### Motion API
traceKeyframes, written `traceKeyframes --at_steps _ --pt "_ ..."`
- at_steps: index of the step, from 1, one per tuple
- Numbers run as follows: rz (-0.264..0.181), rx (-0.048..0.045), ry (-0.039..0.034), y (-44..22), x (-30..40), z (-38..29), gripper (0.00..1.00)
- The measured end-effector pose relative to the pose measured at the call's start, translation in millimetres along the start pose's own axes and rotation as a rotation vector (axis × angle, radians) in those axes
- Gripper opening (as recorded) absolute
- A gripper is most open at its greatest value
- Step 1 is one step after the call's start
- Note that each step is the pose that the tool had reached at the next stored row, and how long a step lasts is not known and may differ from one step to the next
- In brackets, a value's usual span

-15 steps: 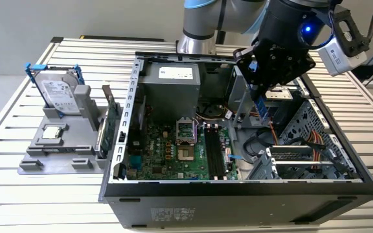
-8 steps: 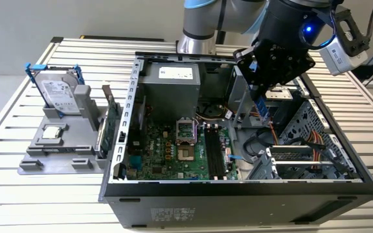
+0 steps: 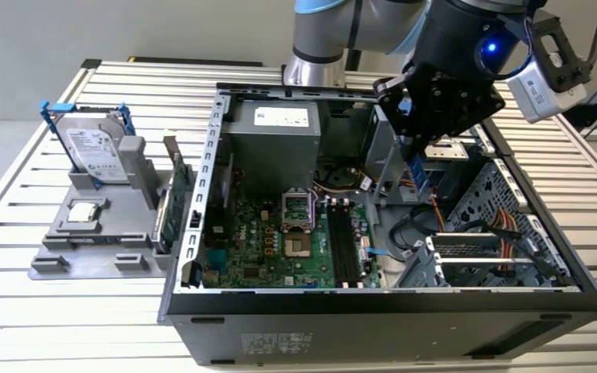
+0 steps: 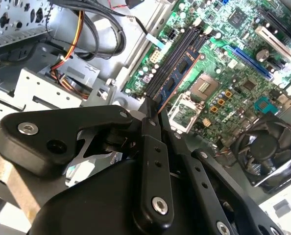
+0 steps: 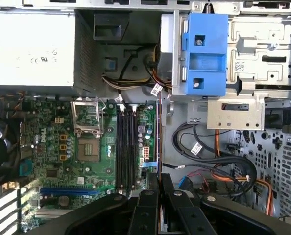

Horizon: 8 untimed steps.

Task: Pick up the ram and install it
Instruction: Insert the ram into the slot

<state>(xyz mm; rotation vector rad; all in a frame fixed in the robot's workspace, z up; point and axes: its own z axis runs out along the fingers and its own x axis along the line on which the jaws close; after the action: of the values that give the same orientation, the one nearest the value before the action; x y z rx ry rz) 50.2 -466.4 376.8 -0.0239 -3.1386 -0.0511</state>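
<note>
Pincer (image 4: pixel 153 113) clamped on ram (image 4: pixel 181 74) (seen edge-on), near motherboard (image 4: pixel 233 63) memory slots.

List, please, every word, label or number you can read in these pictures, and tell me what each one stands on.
No text can be read.
White label on the power supply: print too small to read.
Label on the hard drive: too small.
Sticker on the computer case: too small.
Tags on the cables: too small.
The ram, held in the gripper: no legible print.

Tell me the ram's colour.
The ram is blue with dark chips, clearest in the second wrist view.
</note>
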Motion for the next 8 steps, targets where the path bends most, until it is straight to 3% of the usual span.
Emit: traceKeyframes --at_steps 8 --pt "0.007 0.0 -0.0003 -0.1 0.0 3.0 0.0"
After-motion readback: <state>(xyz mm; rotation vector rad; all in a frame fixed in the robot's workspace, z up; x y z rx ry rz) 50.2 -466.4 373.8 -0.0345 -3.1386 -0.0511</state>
